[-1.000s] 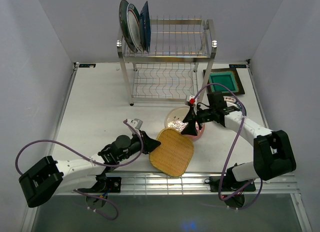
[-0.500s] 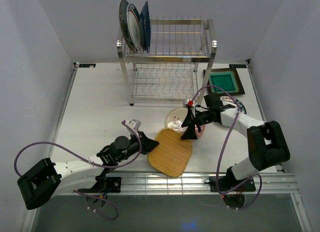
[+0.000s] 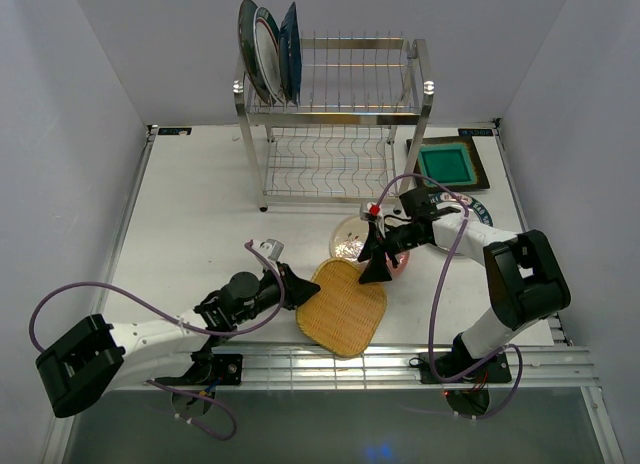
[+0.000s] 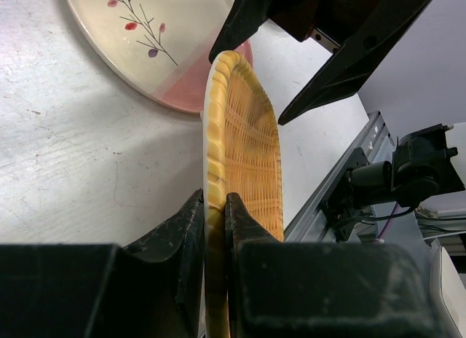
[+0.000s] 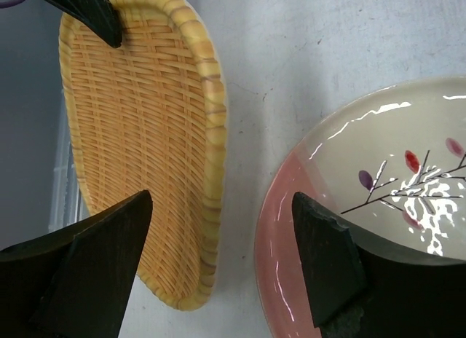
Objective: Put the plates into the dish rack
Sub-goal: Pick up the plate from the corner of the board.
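Observation:
My left gripper [image 3: 299, 288] is shut on the left rim of the orange woven plate [image 3: 343, 306], which is tilted up on edge in the left wrist view [image 4: 244, 156] between its pads [image 4: 213, 199]. My right gripper [image 3: 374, 260] stands open just above the table. One finger is over the woven plate's far edge [image 5: 145, 134], the other over the pink-cream floral plate [image 5: 364, 207], which lies flat [image 3: 350, 238]. The dish rack [image 3: 335, 114] stands at the back with three plates [image 3: 268, 52] upright at the left of its top shelf.
A green square brown-rimmed plate [image 3: 447, 165] lies right of the rack. A dark round plate [image 3: 484, 213] shows partly under my right arm. The table's metal front rail [image 3: 330, 364] runs close below the woven plate.
My right gripper has slid a little to the front, toward the woven plate's edge, and its arm has folded in. The left gripper keeps its hold, hardly moving.

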Controlling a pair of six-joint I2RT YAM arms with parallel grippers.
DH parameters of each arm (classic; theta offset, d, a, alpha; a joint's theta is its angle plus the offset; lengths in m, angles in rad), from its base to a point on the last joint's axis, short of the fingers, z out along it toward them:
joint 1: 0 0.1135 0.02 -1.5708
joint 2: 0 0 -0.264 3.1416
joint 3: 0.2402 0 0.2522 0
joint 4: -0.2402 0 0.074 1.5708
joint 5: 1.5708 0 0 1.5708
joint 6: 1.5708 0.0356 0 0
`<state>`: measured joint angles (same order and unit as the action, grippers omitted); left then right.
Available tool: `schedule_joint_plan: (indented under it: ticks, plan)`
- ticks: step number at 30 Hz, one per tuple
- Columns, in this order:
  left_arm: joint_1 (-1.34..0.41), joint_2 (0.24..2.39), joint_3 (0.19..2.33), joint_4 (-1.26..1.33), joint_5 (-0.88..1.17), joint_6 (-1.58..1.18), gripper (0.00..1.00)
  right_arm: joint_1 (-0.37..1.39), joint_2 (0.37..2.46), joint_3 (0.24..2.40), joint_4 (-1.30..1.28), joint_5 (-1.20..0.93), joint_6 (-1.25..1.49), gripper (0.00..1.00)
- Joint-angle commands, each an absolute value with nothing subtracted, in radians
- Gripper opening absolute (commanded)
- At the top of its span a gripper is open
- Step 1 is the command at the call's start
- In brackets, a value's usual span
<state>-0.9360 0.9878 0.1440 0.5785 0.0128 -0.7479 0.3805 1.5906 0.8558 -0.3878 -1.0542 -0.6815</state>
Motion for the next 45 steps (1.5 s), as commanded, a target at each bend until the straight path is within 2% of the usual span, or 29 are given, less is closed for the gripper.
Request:
schedule_joint_plan:
  ticks: [1, 3, 4, 6, 9, 11, 15, 16, 17, 22, 23, 26, 32, 33, 35, 36, 39, 40, 43, 45]
  plan:
    - [-0.936, 0.994, 0.155, 0.644, 0.034, -0.735, 0.0, 0.403, 1.598, 0.891, -0.417, -1.075, -0.713, 0.82]
    - [-0.936, 1.011, 0.161, 0.65, 0.041, -0.732, 0.0, 0.41, 1.598, 0.89, -0.416, -1.069, -0.718, 0.73]
    - [-0.934, 1.015, 0.163, 0.652, 0.041, -0.732, 0.0, 0.413, 1.598, 0.888, -0.419, -1.069, -0.718, 0.65]
    - [-0.936, 1.026, 0.163, 0.661, 0.04, -0.73, 0.0, 0.414, 1.598, 0.888, -0.422, -1.071, -0.726, 0.55]
    - [-0.936, 1.034, 0.164, 0.672, 0.037, -0.732, 0.0, 0.422, 1.601, 0.89, -0.437, -1.071, -0.736, 0.44]
    - [-0.936, 1.037, 0.164, 0.676, 0.037, -0.732, 0.0, 0.425, 1.605, 0.893, -0.445, -1.072, -0.742, 0.4]
    - [-0.936, 1.043, 0.166, 0.683, 0.037, -0.733, 0.0, 0.426, 1.605, 0.899, -0.457, -1.072, -0.749, 0.2]
    - [-0.936, 1.046, 0.166, 0.683, 0.038, -0.732, 0.0, 0.426, 1.603, 0.899, -0.457, -1.071, -0.747, 0.11]
    - [-0.936, 1.048, 0.166, 0.684, 0.041, -0.732, 0.0, 0.426, 1.597, 0.899, -0.457, -1.069, -0.747, 0.08]
    - [-0.936, 1.072, 0.172, 0.686, 0.063, -0.712, 0.01, 0.425, 1.569, 0.894, -0.453, -1.062, -0.744, 0.08]
    - [-0.934, 1.097, 0.184, 0.684, 0.075, -0.703, 0.11, 0.425, 1.557, 0.893, -0.453, -1.06, -0.742, 0.08]
    - [-0.936, 1.172, 0.219, 0.681, 0.127, -0.693, 0.33, 0.425, 1.528, 0.879, -0.428, -1.049, -0.727, 0.08]
    - [-0.936, 1.292, 0.268, 0.681, 0.156, -0.695, 0.45, 0.416, 1.496, 0.861, -0.4, -1.04, -0.709, 0.08]
    - [-0.936, 1.301, 0.271, 0.681, 0.155, -0.695, 0.52, 0.416, 1.493, 0.859, -0.399, -1.039, -0.709, 0.08]
    - [-0.936, 1.301, 0.272, 0.68, 0.149, -0.695, 0.54, 0.414, 1.483, 0.851, -0.387, -1.037, -0.701, 0.08]
    - [-0.936, 1.298, 0.272, 0.68, 0.147, -0.695, 0.53, 0.414, 1.48, 0.85, -0.382, -1.034, -0.698, 0.08]
    - [-0.936, 1.279, 0.264, 0.678, 0.144, -0.693, 0.36, 0.413, 1.479, 0.847, -0.377, -1.034, -0.693, 0.08]
    - [-0.936, 1.267, 0.259, 0.678, 0.144, -0.693, 0.21, 0.413, 1.479, 0.848, -0.377, -1.035, -0.693, 0.08]
    - [-0.936, 1.258, 0.256, 0.678, 0.153, -0.692, 0.0, 0.411, 1.476, 0.848, -0.376, -1.037, -0.693, 0.08]
    - [-0.934, 1.252, 0.255, 0.678, 0.156, -0.692, 0.0, 0.41, 1.471, 0.848, -0.374, -1.037, -0.693, 0.08]
